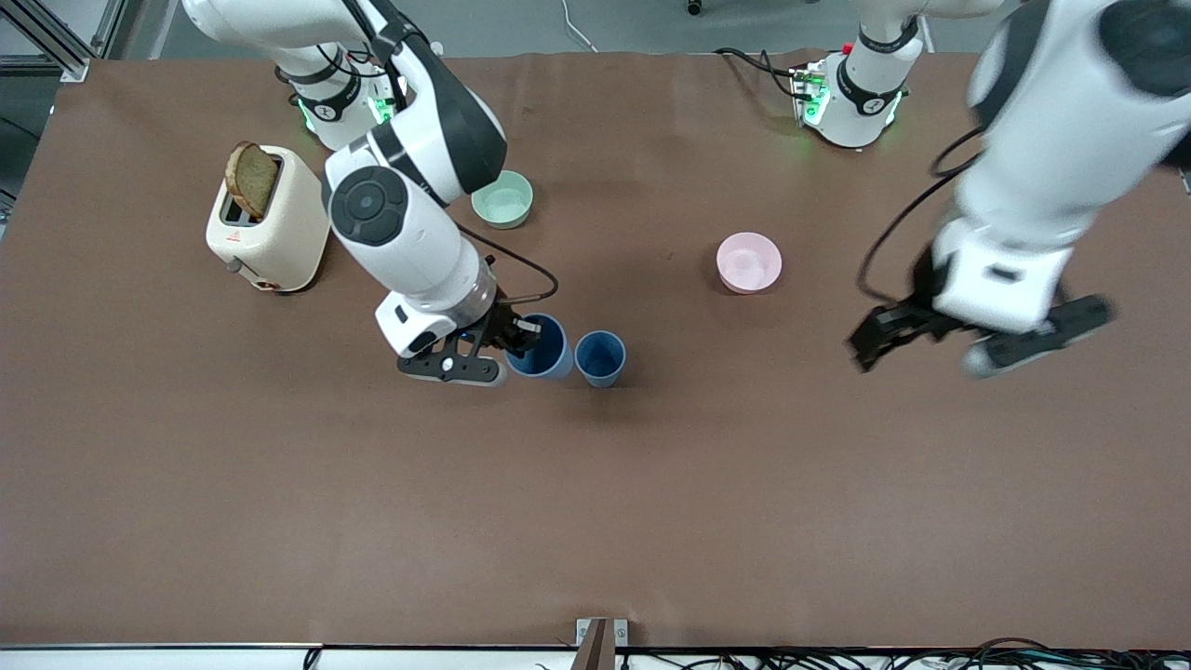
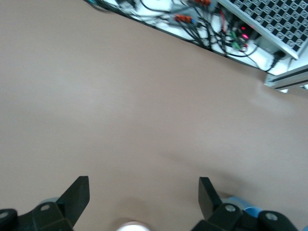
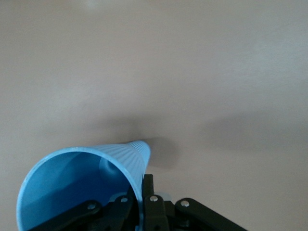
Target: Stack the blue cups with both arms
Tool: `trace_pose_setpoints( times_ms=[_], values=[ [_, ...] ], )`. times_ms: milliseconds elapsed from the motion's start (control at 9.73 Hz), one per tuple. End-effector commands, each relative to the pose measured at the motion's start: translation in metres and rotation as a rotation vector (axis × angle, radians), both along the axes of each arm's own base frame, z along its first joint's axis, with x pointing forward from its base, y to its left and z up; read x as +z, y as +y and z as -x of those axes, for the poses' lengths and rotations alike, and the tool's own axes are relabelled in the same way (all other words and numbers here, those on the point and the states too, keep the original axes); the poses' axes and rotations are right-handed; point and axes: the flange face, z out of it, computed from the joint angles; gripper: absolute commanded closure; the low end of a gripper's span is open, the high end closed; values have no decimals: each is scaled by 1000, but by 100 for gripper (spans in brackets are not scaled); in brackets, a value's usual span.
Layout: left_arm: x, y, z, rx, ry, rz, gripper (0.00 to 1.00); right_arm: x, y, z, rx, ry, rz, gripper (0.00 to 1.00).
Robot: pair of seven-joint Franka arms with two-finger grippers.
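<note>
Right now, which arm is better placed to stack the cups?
Right. Its end effector is shut on the wall of one blue cup, right beside the free cup. The left end effector hangs open and empty over bare table toward the left arm's end, away from both cups.

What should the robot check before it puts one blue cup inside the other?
1. Right gripper shut on the held blue cup, pinching its rim: ok.
2. Second blue cup upright, mouth up, beside the held one: ok.
3. Second cup hollow, nothing inside: ok.
4. Left gripper open, holding nothing, over bare table away from both cups: ok.
5. Held cup lifted off the table: ok.
</note>
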Motion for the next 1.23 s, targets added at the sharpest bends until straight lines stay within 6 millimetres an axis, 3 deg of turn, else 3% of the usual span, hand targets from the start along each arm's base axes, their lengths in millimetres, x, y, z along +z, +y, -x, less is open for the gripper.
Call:
trace_pose_setpoints(
  times_ms=[0,206,308,617,925,1131],
  values=[
    [19,41,30,-45,63,-63,0,-26,28,14,-5,-10,19,95],
    [19,77,34,-46,122,-80,0,-53,40,17,9,2,33,94],
    [17,80,33,-88,130,-71,0,-66,46,21,25,3,55,94],
    [-13,75,38,-238,211,-44,0,-84,48,19,28,2,70,94],
    [-40,53,81,-331,223,-50,0,-93,51,21,34,7,76,94],
    [-43,64,88,-319,214,-50,0,-100,55,20,37,-7,71,93]
  ],
)
